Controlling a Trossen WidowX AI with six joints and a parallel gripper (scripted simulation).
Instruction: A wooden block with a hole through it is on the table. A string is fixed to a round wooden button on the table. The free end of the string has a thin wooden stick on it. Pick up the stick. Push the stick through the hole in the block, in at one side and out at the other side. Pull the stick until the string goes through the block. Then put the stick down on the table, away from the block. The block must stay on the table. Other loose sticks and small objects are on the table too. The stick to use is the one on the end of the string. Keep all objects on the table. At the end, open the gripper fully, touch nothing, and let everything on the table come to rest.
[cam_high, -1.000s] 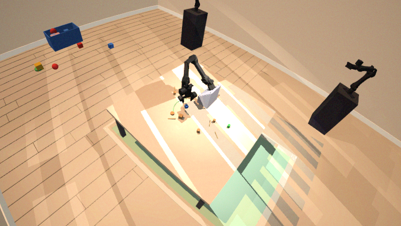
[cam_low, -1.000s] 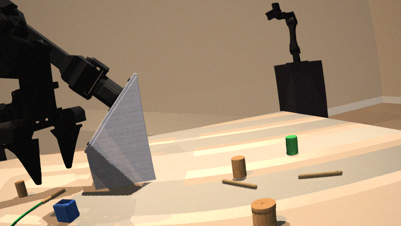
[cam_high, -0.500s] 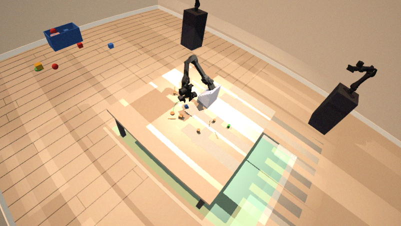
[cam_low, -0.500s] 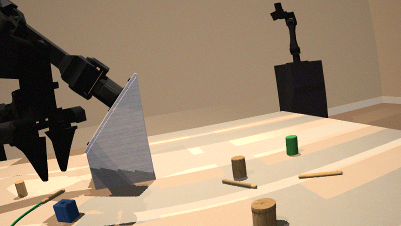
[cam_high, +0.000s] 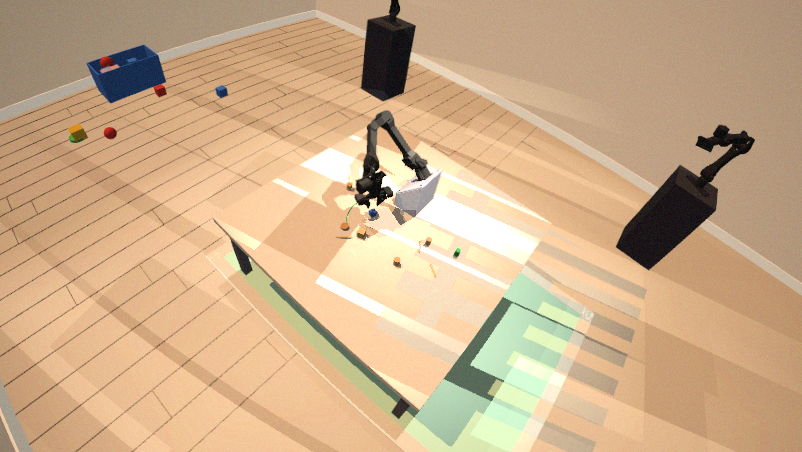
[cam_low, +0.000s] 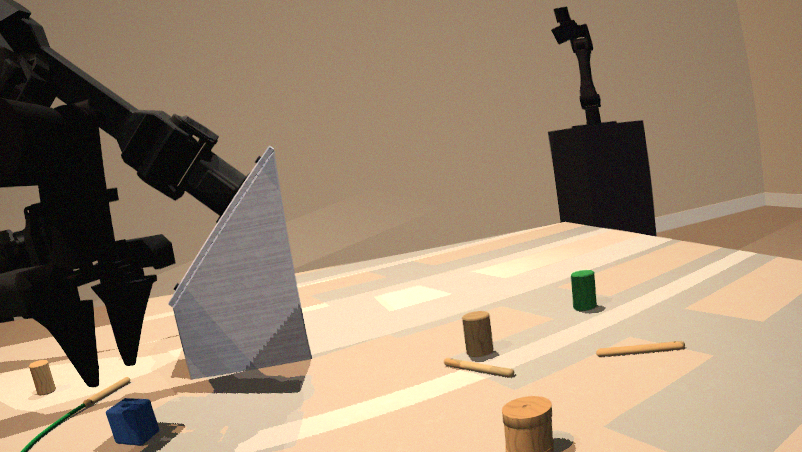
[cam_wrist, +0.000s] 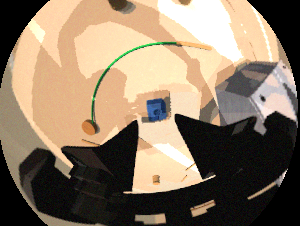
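The stick (cam_low: 106, 390) (cam_wrist: 195, 45) lies flat on the table, at the end of the green string (cam_low: 50, 426) (cam_wrist: 125, 52) (cam_high: 349, 213). The string curves to the round wooden button (cam_wrist: 89, 126) (cam_high: 344, 226). The wooden block (cam_high: 362, 231) is the blue cube, to the right of the button in the wrist view. My gripper (cam_high: 370, 196) (cam_low: 106, 370) (cam_wrist: 155, 120) points down with its fingers half open and nothing between them. It hangs low over the blue cube (cam_low: 131, 421) (cam_wrist: 156, 109) (cam_high: 372, 212). The stick lies apart from the fingertips, ahead of them in the wrist view.
A grey wedge-shaped panel (cam_low: 241, 280) (cam_high: 418, 190) (cam_wrist: 250, 95) stands close beside the gripper. Loose sticks (cam_low: 478, 367) (cam_low: 640, 348), wooden cylinders (cam_low: 477, 334) (cam_low: 526, 423) (cam_low: 42, 376) and a green cylinder (cam_low: 583, 290) (cam_high: 457, 252) lie scattered on the table.
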